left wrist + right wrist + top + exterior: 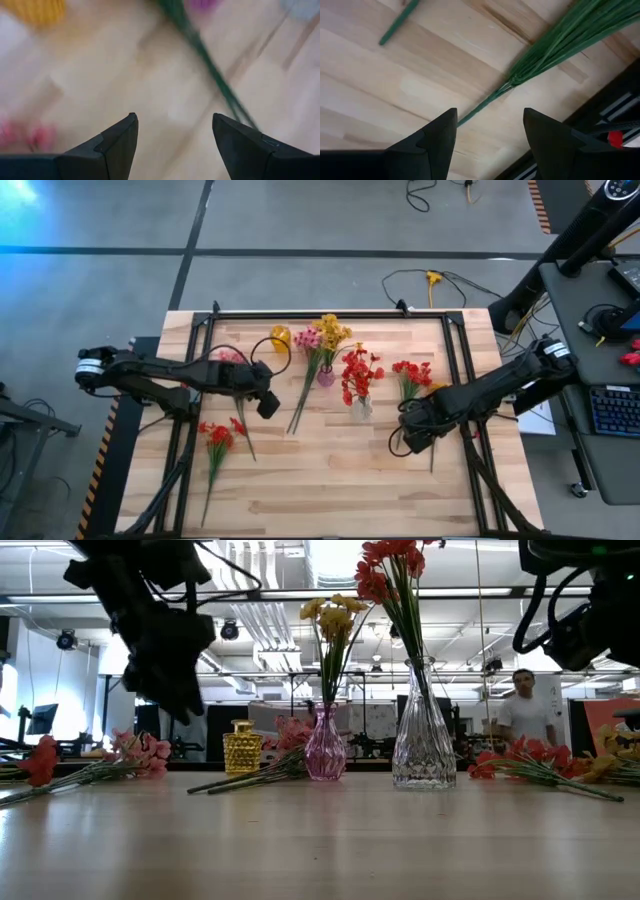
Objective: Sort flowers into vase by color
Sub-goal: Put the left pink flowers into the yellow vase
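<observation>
Three vases stand mid-table. A yellow vase [280, 337] is empty, a pink vase [326, 376] holds yellow flowers [331, 331], and a clear vase [361, 409] holds red flowers [359, 370]. A pink spray [306, 340] lies with its stems [215, 75] running toward the near edge. Red flowers [218, 435] lie near left, and another pink bunch [230, 357] shows under my left arm. Red flowers [411, 370] lie at the right, their stems [555, 45] below my right gripper. My left gripper [268, 405] hovers open beside the pink spray's stems. My right gripper [410, 438] hovers open, pointing down.
Black frame rails [195, 380] run along the table's left and right sides, and one shows close to my right gripper [615, 107]. Bare wood lies along the near edge [340, 500]. A person [520, 710] stands in the room behind the table.
</observation>
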